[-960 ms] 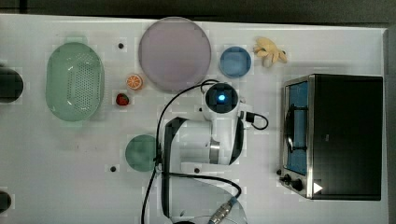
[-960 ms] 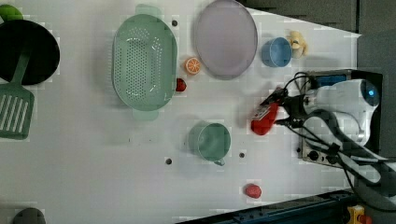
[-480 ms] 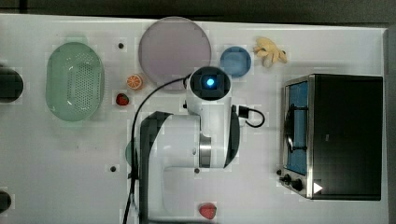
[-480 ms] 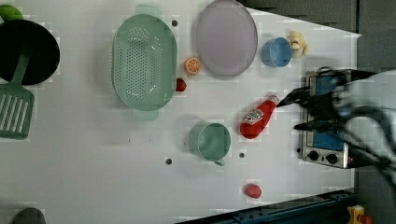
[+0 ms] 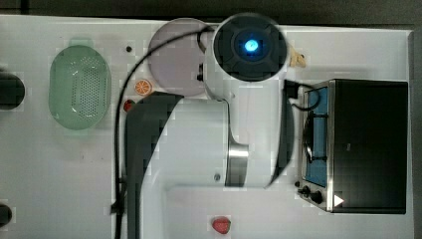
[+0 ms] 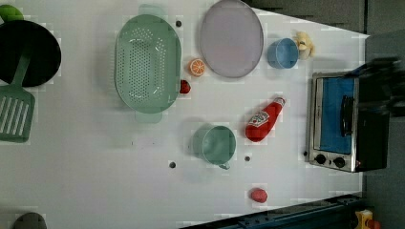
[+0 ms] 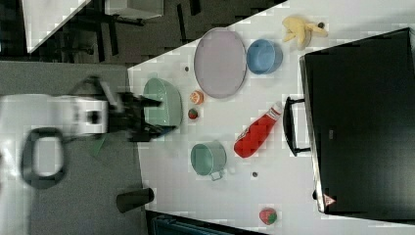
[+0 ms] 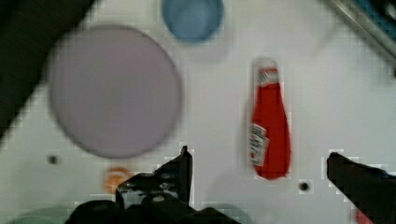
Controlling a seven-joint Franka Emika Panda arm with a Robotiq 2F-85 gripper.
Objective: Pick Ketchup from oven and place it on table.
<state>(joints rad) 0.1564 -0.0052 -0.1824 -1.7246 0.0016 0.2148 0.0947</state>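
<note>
Red against the white table (image 6: 95,186), the Ketchup (image 6: 262,120) lay on its side in the left view, between the green mug (image 6: 216,144) and the oven (image 6: 341,123), touching neither. From my remote station I saw the gripper (image 8: 259,172) spread wide and empty, well above the bottle, holding nothing, its fingers (image 8: 180,170) apart.

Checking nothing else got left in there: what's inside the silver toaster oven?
Through the silver toaster oven's bluish glass door, nothing recognisable shows; its black casing hides the interior.
</note>
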